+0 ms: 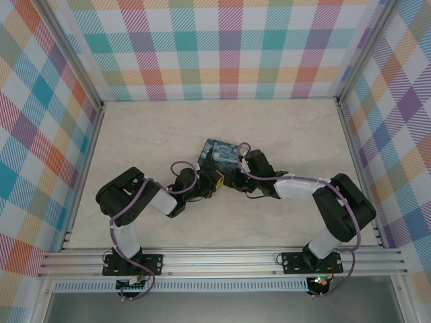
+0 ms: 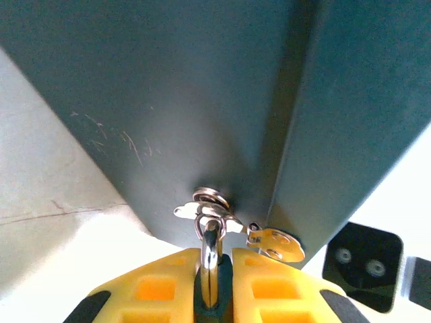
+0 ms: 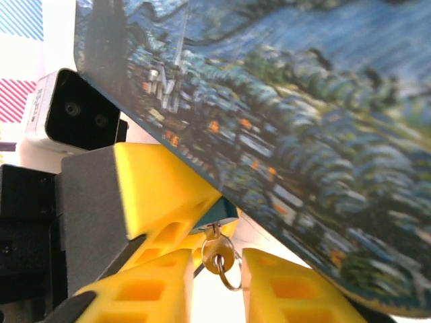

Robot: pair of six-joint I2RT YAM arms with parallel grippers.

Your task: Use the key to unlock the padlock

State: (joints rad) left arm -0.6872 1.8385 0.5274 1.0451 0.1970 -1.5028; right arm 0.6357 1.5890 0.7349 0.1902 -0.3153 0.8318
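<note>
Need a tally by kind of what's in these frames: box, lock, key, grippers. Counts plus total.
tin box: 1
padlock: 1
key: 1
grippers: 2 (left gripper, right gripper)
Total: 5

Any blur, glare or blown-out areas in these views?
Top external: evenly lit and sharp. Left wrist: the tin is dark, the table blown out white, the padlock shackle glinting. Right wrist: the painted tin is close and slightly soft, the key fairly crisp, background overexposed.
</note>
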